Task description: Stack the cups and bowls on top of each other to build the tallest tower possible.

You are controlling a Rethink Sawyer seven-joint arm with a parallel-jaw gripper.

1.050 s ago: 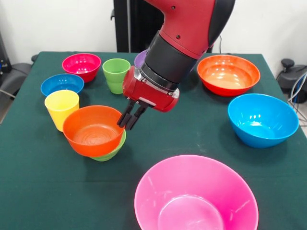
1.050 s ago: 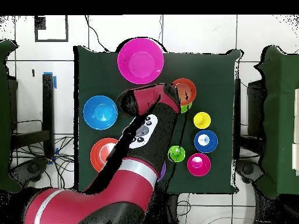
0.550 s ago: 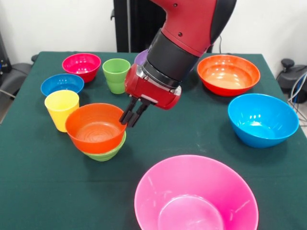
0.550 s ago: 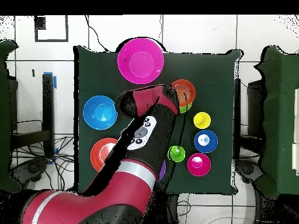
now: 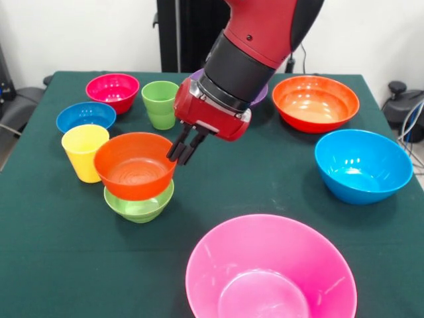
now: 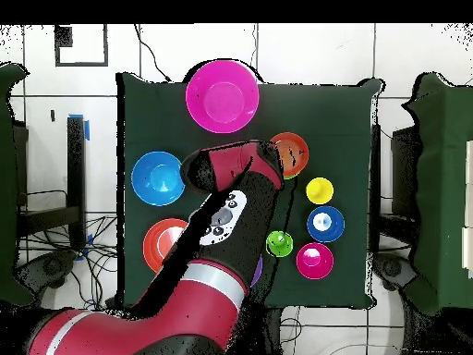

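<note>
— Gripper status?

— I see the gripper [image 5: 180, 153] pinched on the right rim of the small orange-red bowl [image 5: 134, 165], holding it tilted, just above the small light-green bowl [image 5: 139, 204] on the table [image 5: 59, 258]. Whether the two touch, I can't tell.

— Neighbours?

— Yellow cup [image 5: 84, 151] just beside, dark blue bowl [image 5: 85, 115] behind it. Light blue bowl [image 5: 362, 165] well apart, pink bowl [image 5: 270, 270] nearest camera.

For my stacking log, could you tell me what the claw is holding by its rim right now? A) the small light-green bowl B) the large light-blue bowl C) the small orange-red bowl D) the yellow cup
C: the claw is shut on the rim of the small orange-red bowl, which sits tilted above the small light-green bowl.
</note>
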